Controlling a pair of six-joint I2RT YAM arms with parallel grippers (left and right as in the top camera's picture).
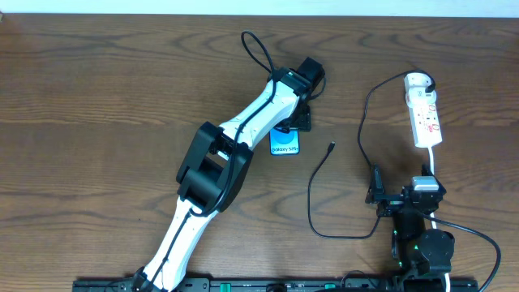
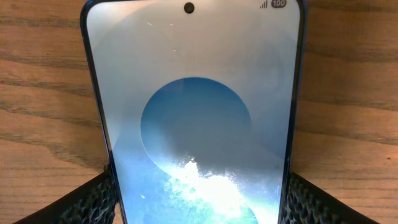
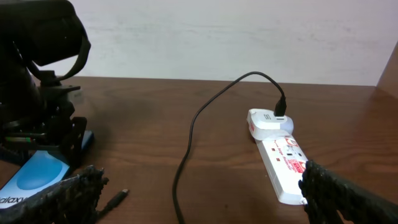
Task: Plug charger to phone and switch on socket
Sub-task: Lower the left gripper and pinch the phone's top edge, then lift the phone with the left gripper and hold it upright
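I work at a table (image 1: 97, 97) with a dark brown wooden top and a pronounced grain running along its length. Directly behind the table's far edge stands a plain off-white wall (image 3: 217, 37). Light falls evenly across the table.

The phone (image 1: 285, 144), screen lit blue-and-white, is laid flat well left of the white socket (image 1: 424, 109), into whose far end the black charger (image 1: 310, 199) is plugged, its tip loose between them.
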